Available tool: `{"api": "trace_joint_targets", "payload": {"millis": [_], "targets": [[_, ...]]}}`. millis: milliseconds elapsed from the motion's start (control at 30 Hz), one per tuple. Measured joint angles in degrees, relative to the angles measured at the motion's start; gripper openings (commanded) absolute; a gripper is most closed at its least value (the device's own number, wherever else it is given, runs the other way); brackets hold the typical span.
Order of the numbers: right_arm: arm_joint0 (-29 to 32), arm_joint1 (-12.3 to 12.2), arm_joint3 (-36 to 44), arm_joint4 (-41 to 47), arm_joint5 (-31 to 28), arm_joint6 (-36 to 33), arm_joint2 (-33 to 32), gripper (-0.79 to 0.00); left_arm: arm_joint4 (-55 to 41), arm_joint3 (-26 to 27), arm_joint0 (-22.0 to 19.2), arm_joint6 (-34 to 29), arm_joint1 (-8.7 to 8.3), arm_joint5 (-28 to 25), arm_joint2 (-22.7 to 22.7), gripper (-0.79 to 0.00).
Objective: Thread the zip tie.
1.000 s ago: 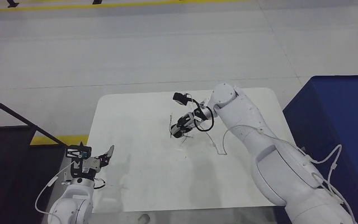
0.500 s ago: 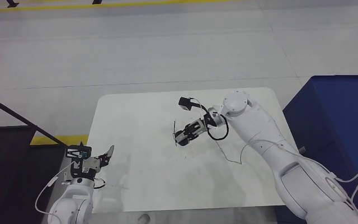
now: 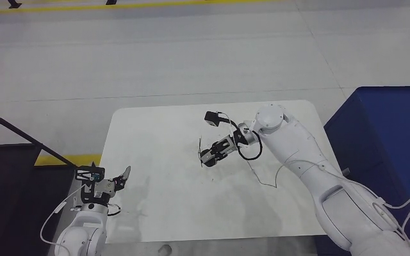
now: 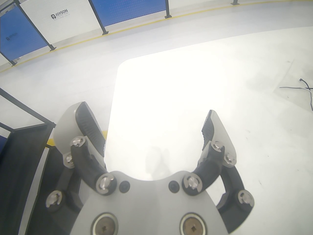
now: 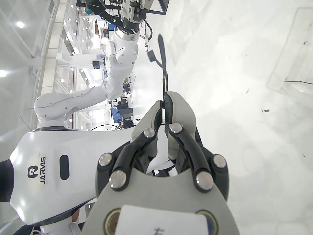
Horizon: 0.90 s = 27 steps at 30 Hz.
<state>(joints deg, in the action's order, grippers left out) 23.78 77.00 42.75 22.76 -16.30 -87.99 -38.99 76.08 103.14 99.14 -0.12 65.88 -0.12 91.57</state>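
A thin black zip tie (image 3: 200, 150) is pinched in my right gripper (image 3: 205, 155), which is shut on it just above the middle of the white table (image 3: 160, 128). In the right wrist view the zip tie (image 5: 162, 54) sticks out past the closed fingertips of the right gripper (image 5: 163, 100), with a small head branching off beside the strap. My left gripper (image 3: 122, 176) stands open and holds nothing at the table's near left edge, far from the tie. In the left wrist view, the left gripper (image 4: 149, 125) has wide-spread jaws, and thin black strands of the zip tie (image 4: 293, 88) show far off.
A loose white cable (image 3: 266, 180) hangs from the right arm over the table. A blue panel (image 3: 378, 128) stands off the table's right side and a dark frame (image 3: 25, 144) off its left. Blue and white barriers (image 4: 97, 5) line the floor beyond.
A second ago the right arm swung its elbow out and carried the zip tie a little toward the near side. It has held still for the last half second. The left arm has not moved.
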Motion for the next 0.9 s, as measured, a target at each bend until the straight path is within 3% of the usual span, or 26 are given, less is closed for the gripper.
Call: {"api": "trace_joint_targets", "payload": {"millis": [100, 200, 300, 400, 533, 767, 833, 900], "targets": [[-0.98, -0.53, -0.47, -3.5, 1.12, 1.71, -0.04, -0.785, -4.11, 1.87, -2.16, -5.93, -0.19, -5.03, -0.27, 0.0], [-3.23, -1.35, -1.49, -7.96, 2.06, 0.58, -0.22, -0.785, -13.49, 5.9, -6.27, -17.87, -0.12, -10.59, -1.23, 0.0], [-4.96, -2.03, -1.82, -9.36, 1.49, -0.08, 1.85, -0.785, -24.72, 7.91, -11.82, -29.39, 0.08, -11.69, -3.12, 0.0], [-6.19, -2.75, -1.66, -6.59, 0.04, -0.01, 5.31, -0.785, -37.02, 5.37, -19.67, -40.09, 0.5, -10.42, -6.72, 0.0], [-7.96, -4.01, -1.01, -1.21, 0.0, -0.01, 10.34, -0.785, -48.84, -2.01, -29.7, -50.25, 1.03, -6.45, -10.93, 0.0], [-7.62, -4.07, -0.38, -1.29, 0.15, 0.36, 10.5, -0.785, -48.26, -1.16, -28.43, -48.94, 1.08, -6.84, -10.89, 0.0], [-6.97, -4.19, 1.21, -1.69, 0.78, 0.17, 10.58, -0.785, -51.52, -3.05, -27.97, -52.17, 1.44, -5.42, -11.58, 0.0], [-6.58, -4.36, 2.52, -1.59, 1.3, -0.02, 10.96, -0.785, -58.96, -5.97, -30.1, -57.89, 1.65, -2.01, -10.2, 0.0]]}}
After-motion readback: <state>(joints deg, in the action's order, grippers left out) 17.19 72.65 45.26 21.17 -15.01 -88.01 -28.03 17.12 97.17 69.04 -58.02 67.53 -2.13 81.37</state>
